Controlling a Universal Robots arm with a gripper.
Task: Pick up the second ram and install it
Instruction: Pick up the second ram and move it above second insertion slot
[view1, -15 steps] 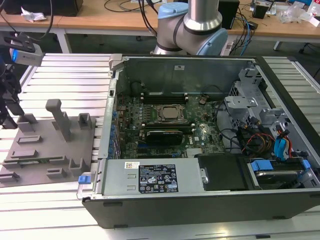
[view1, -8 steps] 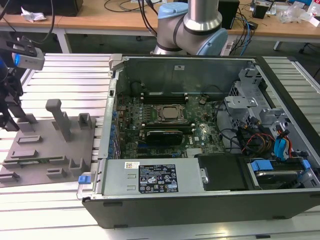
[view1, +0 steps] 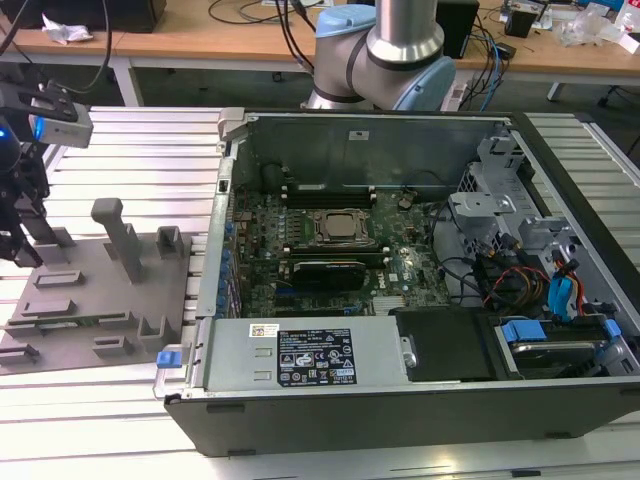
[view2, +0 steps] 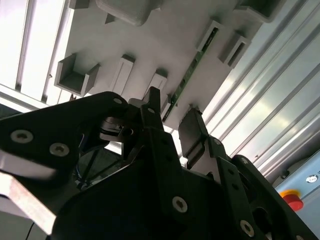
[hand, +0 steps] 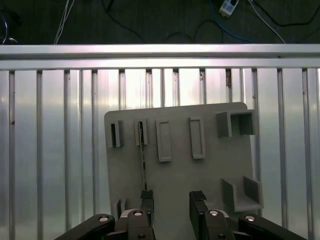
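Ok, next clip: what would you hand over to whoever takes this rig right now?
Gripper: open, empty, over the grey fixture tray.
Second ram: on edge in the tray's slots, its near end by one finger, not gripped.
Done: nothing beyond being at the tray.
Left: the pick, and the install on the motherboard in the open computer case.

No legible text (case label (view1: 313, 357) too small)

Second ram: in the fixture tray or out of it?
In. In the first wrist view the second ram stands on edge in slots of the grey fixture tray; the gripper is open, not clamped on it.
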